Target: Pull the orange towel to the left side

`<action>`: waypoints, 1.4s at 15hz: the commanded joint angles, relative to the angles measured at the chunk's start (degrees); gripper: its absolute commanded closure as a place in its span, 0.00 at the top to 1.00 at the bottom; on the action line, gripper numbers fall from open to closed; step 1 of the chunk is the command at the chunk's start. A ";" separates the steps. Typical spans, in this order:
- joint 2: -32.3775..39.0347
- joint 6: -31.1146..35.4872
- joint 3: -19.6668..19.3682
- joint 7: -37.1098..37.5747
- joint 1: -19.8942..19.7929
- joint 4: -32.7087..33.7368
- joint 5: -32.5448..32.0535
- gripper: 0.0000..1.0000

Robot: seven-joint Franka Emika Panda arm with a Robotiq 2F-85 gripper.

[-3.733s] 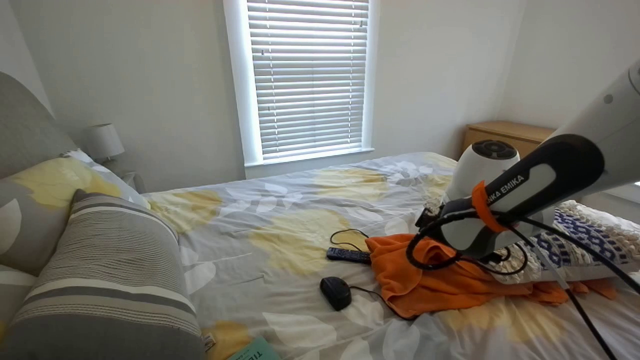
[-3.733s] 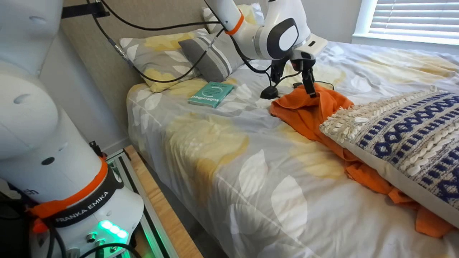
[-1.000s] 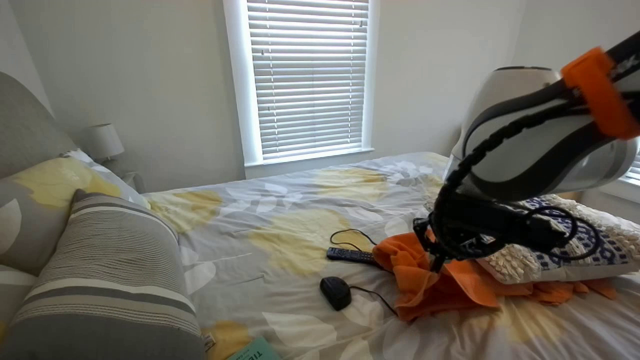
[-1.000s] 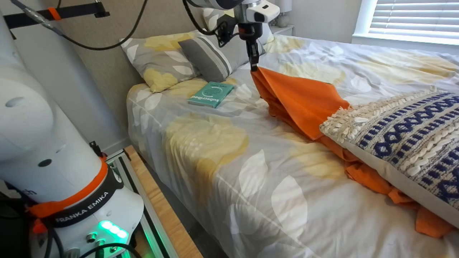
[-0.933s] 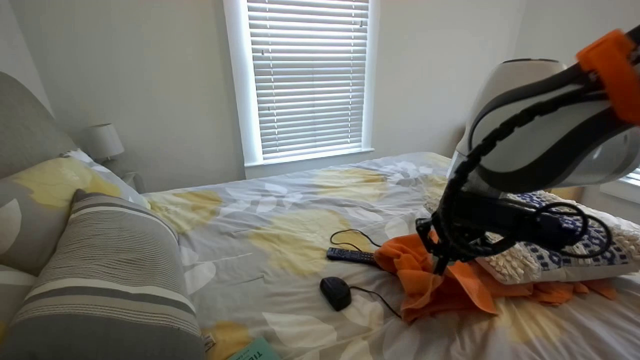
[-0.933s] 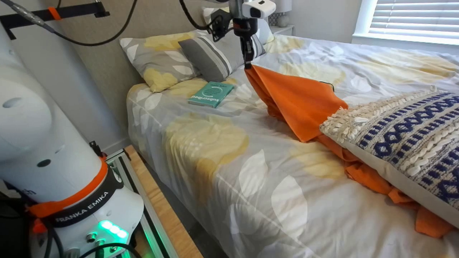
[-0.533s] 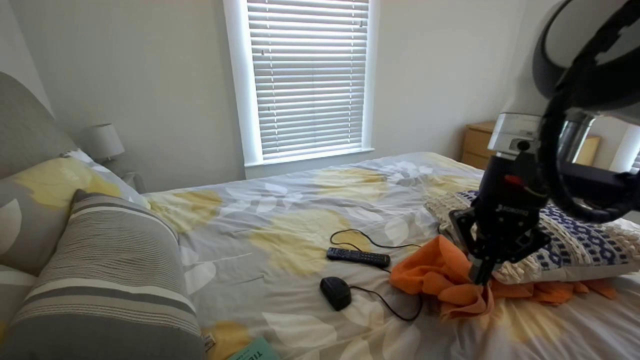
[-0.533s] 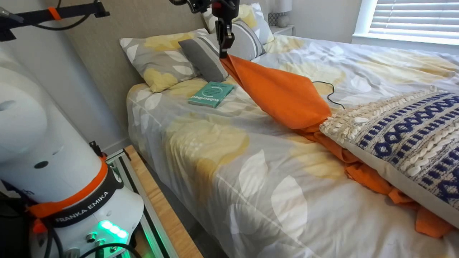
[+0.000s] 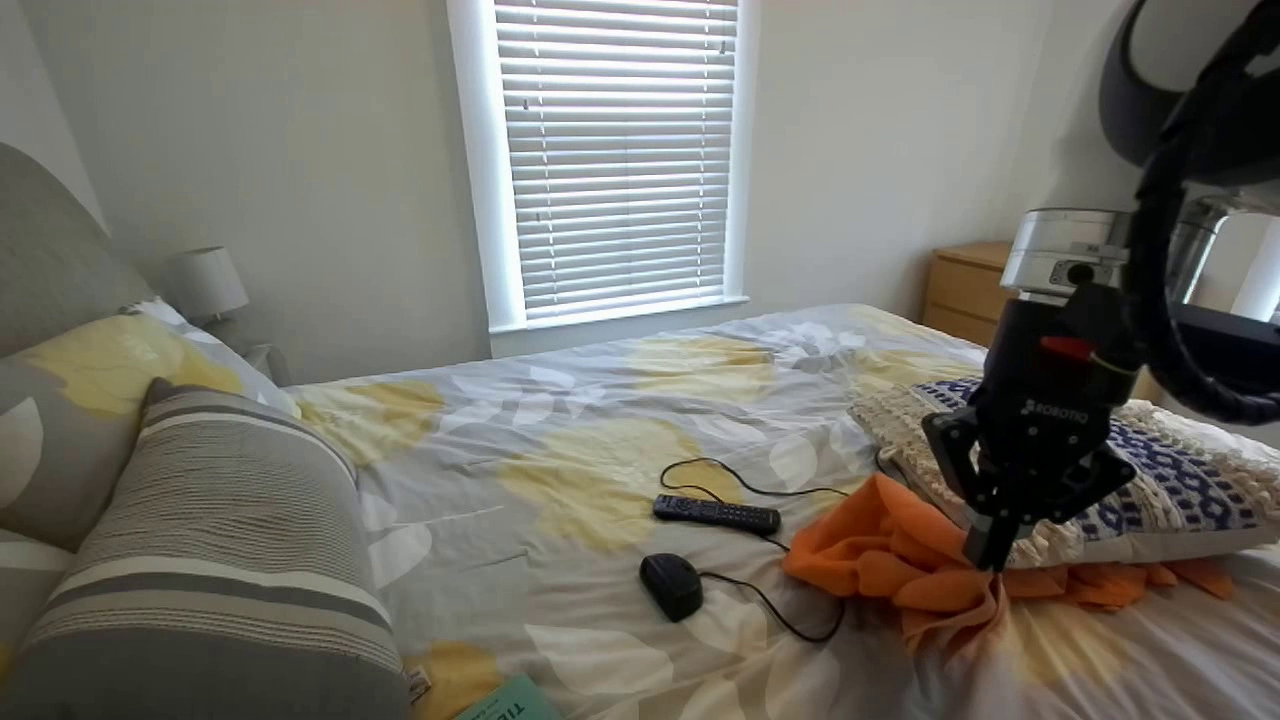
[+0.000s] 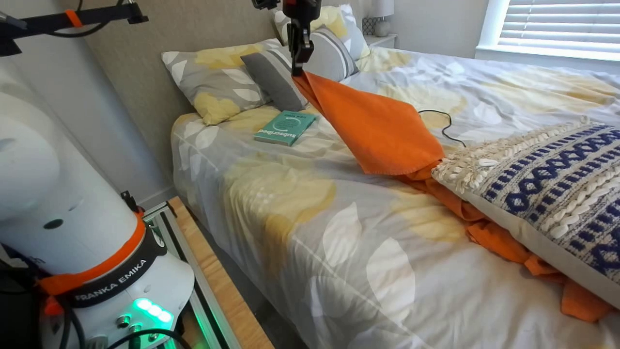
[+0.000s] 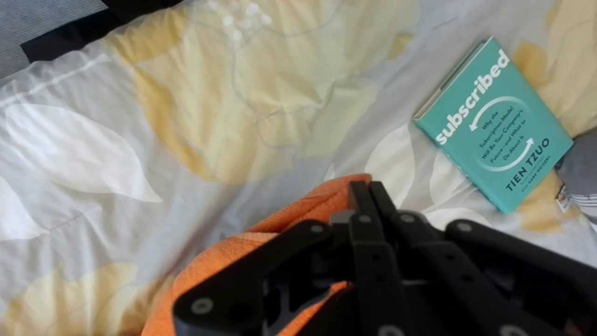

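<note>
The orange towel (image 10: 382, 128) stretches over the bed in both exterior views, one corner lifted into a taut slope. At that raised corner my gripper (image 10: 297, 72) is shut on the cloth, its jaws pressed together. The towel's far portion runs on beneath the patterned cushion, which hides part of it. Seen from the wrist, the gripper (image 11: 366, 184) has its two fingers almost meeting, with a fold of the towel (image 11: 205, 275) pinched at the tips and more cloth passing below to the left.
A blue-and-cream cushion (image 10: 547, 179) weighs on the towel. Near the pillows lies a teal book (image 10: 285, 128). A black mouse (image 9: 671, 586) with its cord and a remote (image 9: 716, 513) rest on the bed. The robot's base stands beside the bed's edge.
Holding the towel, my gripper has travelled away from the cushion and upward, toward the robot's side of the bed. The cloth has drawn out straight and uncovered more of the remote and cord.
</note>
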 commanded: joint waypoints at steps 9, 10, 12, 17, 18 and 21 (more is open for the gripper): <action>-13.59 -3.01 6.68 -8.22 3.98 7.05 1.50 0.01; -15.00 -3.49 7.26 -9.49 4.85 7.69 1.65 0.01; -17.52 -4.19 7.97 -12.70 6.69 8.34 2.21 0.01; -20.83 -7.74 8.70 -19.85 11.02 10.20 3.32 0.01; -20.99 -8.70 8.67 -20.78 11.74 10.51 3.83 0.01; -20.71 -12.76 8.28 -23.56 13.31 11.42 6.09 0.01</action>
